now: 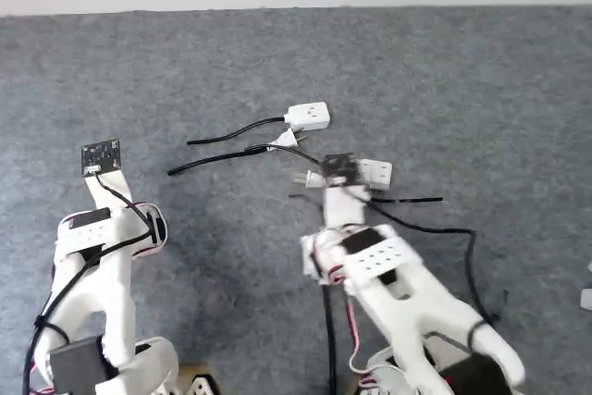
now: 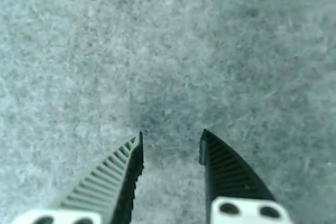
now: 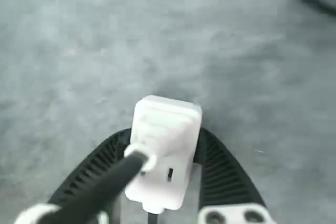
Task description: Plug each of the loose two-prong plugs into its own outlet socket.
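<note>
My right gripper (image 3: 165, 134) is shut on a white boxy outlet socket (image 3: 167, 129) with a black cable leaving it toward the camera. In the high view this gripper (image 1: 339, 173) sits in front of another socket (image 1: 376, 171) at mid-table. Just left of it lies a loose two-prong plug (image 1: 308, 178). Farther back is a third white socket (image 1: 308, 116) on a black cable, and beside it another plug (image 1: 287, 140). My left gripper (image 2: 170, 140) is open over bare grey mat, far left of the plugs (image 1: 100, 158).
Black cables (image 1: 222, 156) trail left from the far socket and plug. Another cable (image 1: 412, 199) lies right of the held socket, and the right arm's own wiring loops nearby. A small white piece (image 1: 586, 298) sits at the right edge.
</note>
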